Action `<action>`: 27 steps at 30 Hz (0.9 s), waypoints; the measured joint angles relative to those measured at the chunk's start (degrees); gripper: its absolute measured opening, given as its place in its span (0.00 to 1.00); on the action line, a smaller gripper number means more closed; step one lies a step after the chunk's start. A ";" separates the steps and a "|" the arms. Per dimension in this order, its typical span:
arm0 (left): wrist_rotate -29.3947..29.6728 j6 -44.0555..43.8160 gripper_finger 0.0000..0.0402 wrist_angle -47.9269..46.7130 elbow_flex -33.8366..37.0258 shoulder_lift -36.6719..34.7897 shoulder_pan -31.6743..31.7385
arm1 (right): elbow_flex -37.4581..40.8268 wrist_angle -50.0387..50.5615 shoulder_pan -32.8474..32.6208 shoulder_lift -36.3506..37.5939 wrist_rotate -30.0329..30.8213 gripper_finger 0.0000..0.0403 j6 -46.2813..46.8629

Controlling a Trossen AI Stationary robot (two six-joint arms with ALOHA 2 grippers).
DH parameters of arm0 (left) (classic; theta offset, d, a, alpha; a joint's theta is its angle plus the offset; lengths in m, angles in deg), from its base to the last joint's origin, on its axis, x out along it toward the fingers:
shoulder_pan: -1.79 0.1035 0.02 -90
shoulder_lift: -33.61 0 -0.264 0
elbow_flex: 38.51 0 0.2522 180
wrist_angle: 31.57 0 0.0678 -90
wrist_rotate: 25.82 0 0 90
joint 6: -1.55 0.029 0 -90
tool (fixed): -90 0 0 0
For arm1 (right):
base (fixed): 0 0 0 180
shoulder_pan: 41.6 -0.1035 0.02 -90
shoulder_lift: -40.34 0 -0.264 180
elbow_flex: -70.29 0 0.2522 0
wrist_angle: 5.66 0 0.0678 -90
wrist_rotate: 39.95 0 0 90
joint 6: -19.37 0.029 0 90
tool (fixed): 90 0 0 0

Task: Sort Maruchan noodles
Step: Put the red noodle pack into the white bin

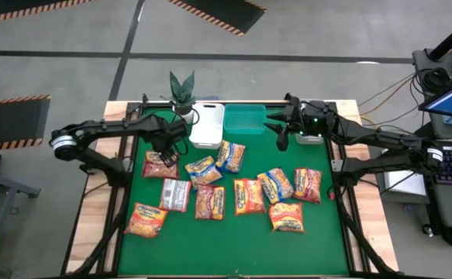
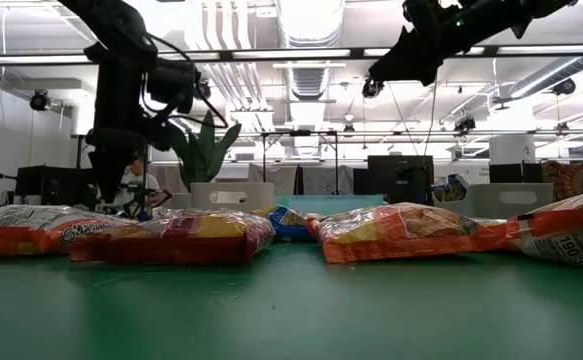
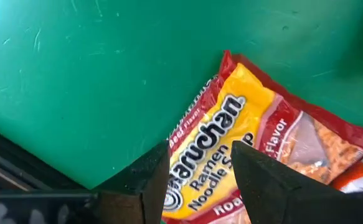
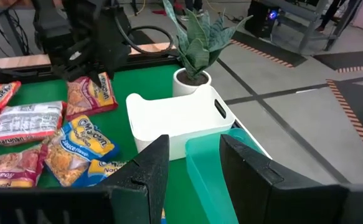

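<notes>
Red-and-yellow, the noodle packet at the mat's back-left lay directly beneath the left gripper, fingers spread astride it, while the right gripper, also spread, hovered over the bins.

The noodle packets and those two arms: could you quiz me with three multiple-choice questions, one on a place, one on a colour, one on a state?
1. Where is the left gripper?
A. Over a red-and-yellow packet near the mat's back left
B. Inside the teal bin
C. Off the table

2. What colour is the bin beside the potted plant?
A. Black
B. White
C. Orange

3. How do the right gripper's jaws stand?
A. Shut on a packet
B. Shut on the plant
C. Open, empty

Answers: 1 A, the left wrist view looks straight down on that packet. 2 B, white plastic. 3 C, a gap shows between them.
</notes>
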 joint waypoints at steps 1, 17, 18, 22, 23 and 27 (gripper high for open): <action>-0.25 0.49 0.38 0.42 0.15 0.38 0.25 | 0.00 -0.04 0.00 0.00 0.00 0.33 0.00; -1.97 -0.44 0.36 4.63 2.56 5.36 1.25 | 0.00 1.26 0.00 0.00 -0.04 0.33 -0.09; -1.97 -0.74 0.35 4.74 2.64 5.54 1.25 | 0.00 1.34 0.00 0.00 -0.04 0.33 -0.09; -1.91 -1.26 0.28 4.85 2.66 5.60 1.16 | 0.00 1.30 0.01 0.00 -0.07 0.33 -0.13; -1.87 -1.32 0.25 4.86 2.68 5.60 1.16 | 0.00 1.32 0.00 0.00 -0.07 0.33 -0.19; -1.82 -2.26 0.10 5.02 2.90 5.60 1.14 | 0.00 1.28 0.00 0.00 -0.07 0.33 -0.31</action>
